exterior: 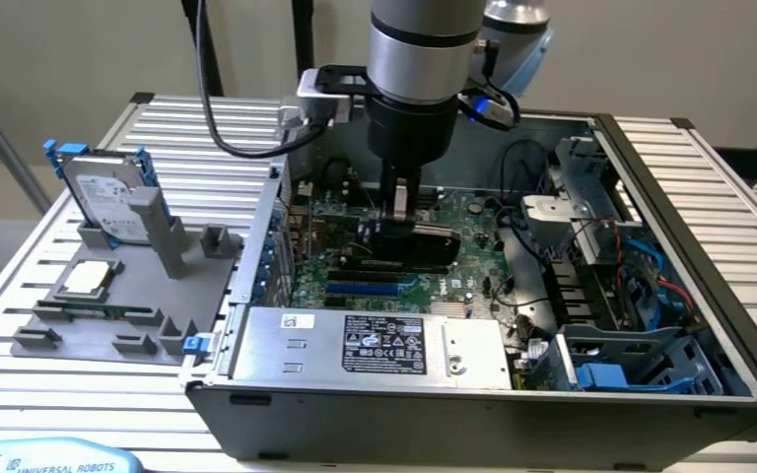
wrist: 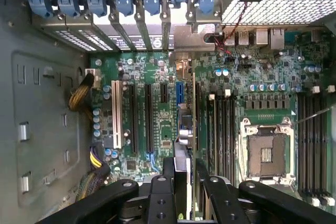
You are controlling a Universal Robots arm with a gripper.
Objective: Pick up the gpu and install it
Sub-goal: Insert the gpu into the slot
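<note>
My gripper (exterior: 401,219) reaches down into the open computer case (exterior: 694,197), over the green motherboard (exterior: 471,222). It is shut on the gpu (wrist: 185,124), which the wrist view shows edge-on as a thin upright card running from between my fingertips (wrist: 185,170) towards the case's rear wall. The card's silver bracket (wrist: 193,38) stands at the rear slot openings. The card lies along the expansion slots (wrist: 148,114), beside the blue slot; I cannot tell whether it is seated. In the exterior view the gpu (exterior: 418,246) shows as a dark shape below the fingers.
On the exterior view's left, a grey stand (exterior: 103,325) holds a silver hard drive with blue rails (exterior: 105,192) and a small square processor chip (exterior: 91,278). The power supply (exterior: 372,340) fills the case's near side. An open CPU socket (wrist: 266,153) and blue slot latches (wrist: 121,1) flank the card.
</note>
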